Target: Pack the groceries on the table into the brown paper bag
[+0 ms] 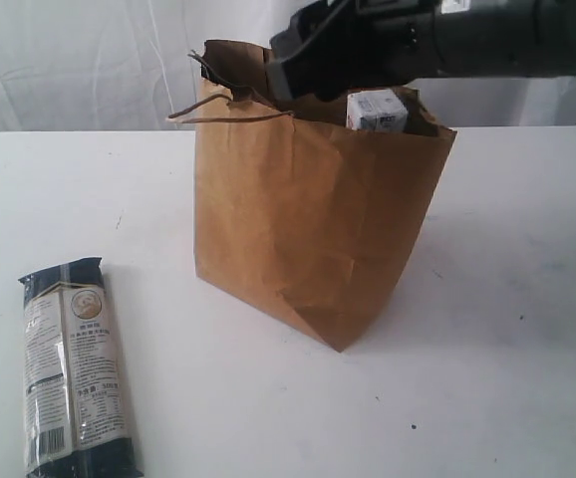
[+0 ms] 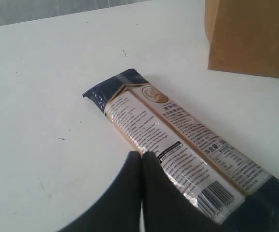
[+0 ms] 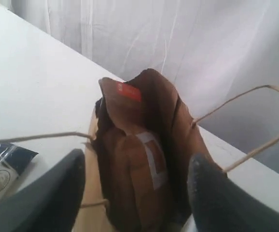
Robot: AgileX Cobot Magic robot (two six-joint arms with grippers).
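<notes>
The right fingers (image 3: 212, 193) are hanging over the mouth of the brown paper bag (image 1: 308, 219), standing well apart with nothing between them, while the small white-blue carton (image 1: 376, 112) is poking up at the bag's rim, just beside that arm. Here is the danger: the carton looks perched high rather than settled deep, so a nudge from the arm could tip it out over the edge. The twisted handle cords (image 1: 228, 118) are looping close to the open fingers too, and a snag there could drag the light bag over. Across the counter (image 1: 507, 299), well apart from the bag, the long dark-blue noodle packet (image 1: 74, 368) is lying flat. The left fingers (image 2: 142, 157) are hovering high above the counter, pressed fully together and holding nothing, and are not touching the wrapper. Being so long, the packet could catch on the bag's crinkled rim — it probably needs to go in end first.
</notes>
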